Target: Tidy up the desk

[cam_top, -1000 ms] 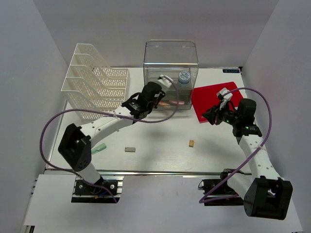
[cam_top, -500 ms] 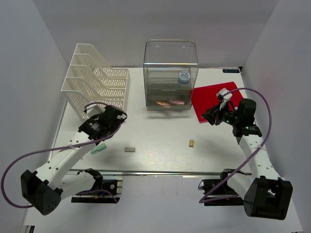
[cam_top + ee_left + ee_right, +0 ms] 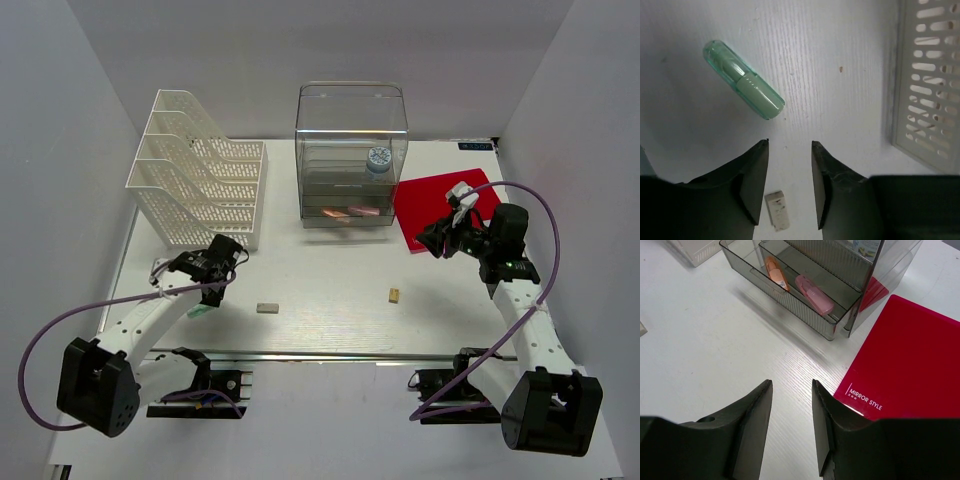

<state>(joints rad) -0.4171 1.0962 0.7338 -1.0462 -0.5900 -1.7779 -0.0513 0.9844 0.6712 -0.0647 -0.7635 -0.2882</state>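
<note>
White tabletop (image 3: pixel 330 270) spanning workspace, metal rail along front edge. Near left: left fingers (image 3: pixel 752 180) moderately parted, holding nothing; small white eraser (image 3: pixel 777 210) lying near, green marker (image 3: pixel 743 80) just past tips. Right: right fingers (image 3: pixel 750 430) moderately parted, empty. Farther back: mesh file rack (image 3: pixel 200 180) left, clear drawer box (image 3: pixel 350 160) centre, red folder (image 3: pixel 440 205) beside box.

Matt grained desk (image 3: pixel 840 100), glossy red folder (image 3: pixel 910 350), clear plastic drawers (image 3: pixel 790 302)
</note>
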